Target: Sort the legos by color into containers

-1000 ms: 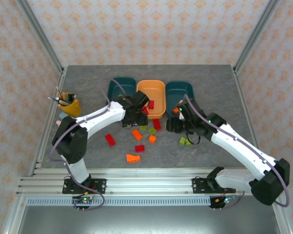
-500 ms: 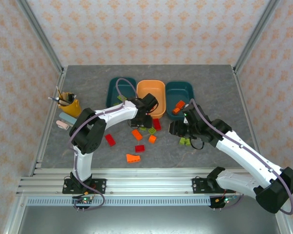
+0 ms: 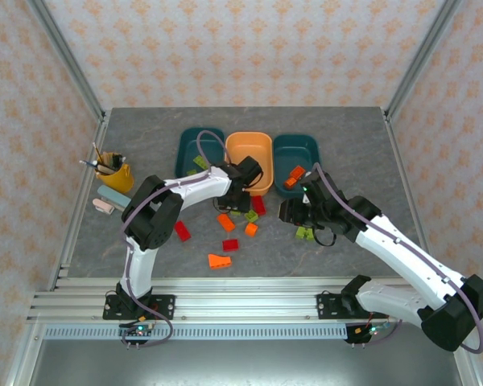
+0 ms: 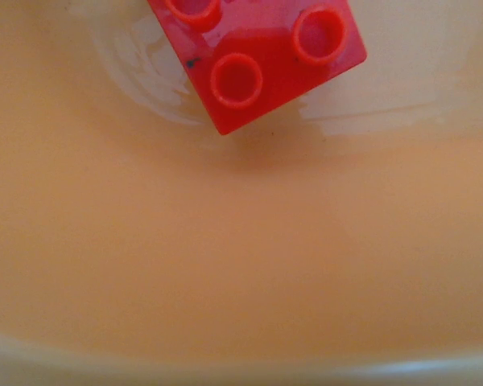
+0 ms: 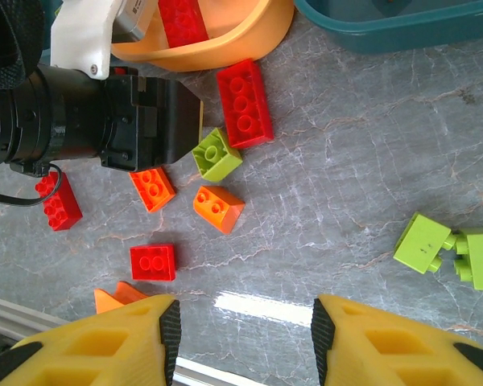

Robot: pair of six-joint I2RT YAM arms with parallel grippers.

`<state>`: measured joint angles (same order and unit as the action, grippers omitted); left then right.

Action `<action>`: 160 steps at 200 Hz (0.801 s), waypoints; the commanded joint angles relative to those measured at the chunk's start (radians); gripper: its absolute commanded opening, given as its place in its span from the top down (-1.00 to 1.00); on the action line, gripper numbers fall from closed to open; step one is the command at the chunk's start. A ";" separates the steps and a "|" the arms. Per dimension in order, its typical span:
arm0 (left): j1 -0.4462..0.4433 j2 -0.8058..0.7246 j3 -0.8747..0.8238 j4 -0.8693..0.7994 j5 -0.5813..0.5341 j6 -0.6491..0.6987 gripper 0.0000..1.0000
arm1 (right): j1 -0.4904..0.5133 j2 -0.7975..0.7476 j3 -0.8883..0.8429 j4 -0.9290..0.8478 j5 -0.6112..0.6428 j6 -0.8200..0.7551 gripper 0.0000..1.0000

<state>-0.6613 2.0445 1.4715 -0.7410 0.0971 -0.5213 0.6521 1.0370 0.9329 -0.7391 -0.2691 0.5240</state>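
Three containers stand in a row at the back: a teal tray [image 3: 195, 143] with green legos, a light orange tray [image 3: 249, 146] and a teal tray [image 3: 299, 149] with orange legos [image 3: 294, 175]. A red lego [image 4: 262, 60] lies in the orange tray [image 4: 241, 241]. My left gripper [image 3: 243, 189] sits low at that tray's near wall; its dark jaws [image 5: 189, 121] reach beside a long red lego [image 5: 244, 103] and a green one [image 5: 217, 154], their state unclear. My right gripper [image 5: 245, 338] hovers open above bare table, nothing between its yellow fingers.
Loose legos lie mid-table: orange ones [image 5: 153, 189] [image 5: 218, 208], a red one [image 5: 153, 262], another red [image 3: 182, 232], an orange wedge [image 3: 219, 260], and green ones [image 5: 423, 241] to the right. A yellow pencil cup [image 3: 117, 175] and erasers [image 3: 105, 199] stand at the left edge.
My left gripper came down at the orange tray's near wall. My right gripper barely moved in front of the right teal tray, where orange legos show.
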 commanded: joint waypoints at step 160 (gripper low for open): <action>0.265 -0.151 0.232 -0.267 -0.083 -0.025 0.31 | 0.058 0.242 0.275 0.199 -0.053 -0.006 -0.18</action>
<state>-0.4374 1.7927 1.6238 -0.9367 0.0029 -0.5751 0.7059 1.2148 1.1290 -0.6411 -0.3061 0.4969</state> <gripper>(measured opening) 0.347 0.564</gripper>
